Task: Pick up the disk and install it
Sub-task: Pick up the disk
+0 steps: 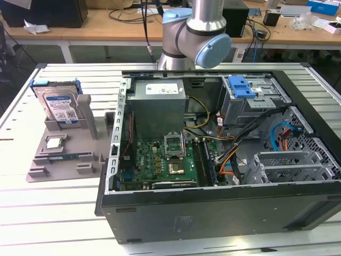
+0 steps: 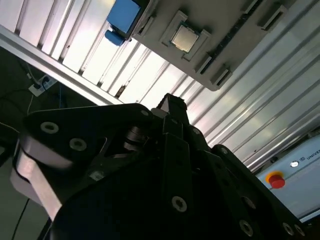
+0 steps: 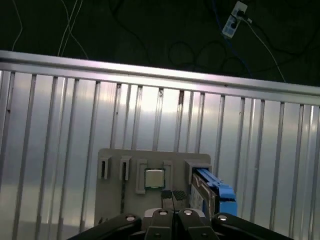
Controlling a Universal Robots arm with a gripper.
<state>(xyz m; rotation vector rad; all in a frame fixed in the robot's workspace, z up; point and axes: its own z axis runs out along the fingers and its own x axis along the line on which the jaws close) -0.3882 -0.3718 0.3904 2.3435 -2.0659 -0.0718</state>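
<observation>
Claw pressed together, empty, the gripper (image 3: 173,196) hangs near the disk (image 1: 59,106) — upright in its grey holder (image 1: 64,166) — and descending unspread could topple it.

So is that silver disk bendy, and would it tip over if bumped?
Probably stiff and heavy: the disk looks like a metal slab in a blue frame. It might tip, since it stands on edge in its grey stand.
</observation>
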